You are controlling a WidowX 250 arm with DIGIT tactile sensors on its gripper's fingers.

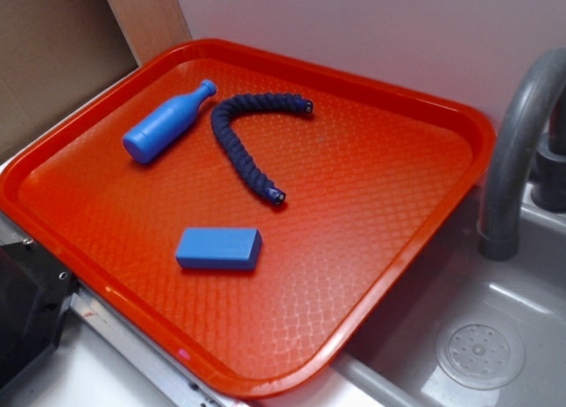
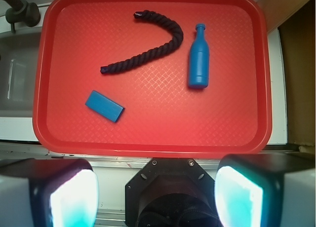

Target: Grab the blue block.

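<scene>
The blue block (image 1: 218,249) lies flat on the red tray (image 1: 371,274), near its front-left part. In the wrist view the blue block (image 2: 104,106) sits at the tray's (image 2: 148,138) lower left, turned at an angle. My gripper (image 2: 157,192) hangs high above the near edge of the tray, well back from the block. Its two fingers (image 2: 74,200) stand wide apart at the bottom corners of the wrist view with nothing between them, so it is open. The exterior view does not show the gripper.
A blue bottle-shaped toy (image 1: 165,124) (image 2: 198,56) and a dark navy braided rope (image 1: 250,142) (image 2: 148,47) lie on the tray's far half. A grey faucet (image 1: 517,150) and a sink with a drain (image 1: 482,349) stand to the right. A wall runs behind.
</scene>
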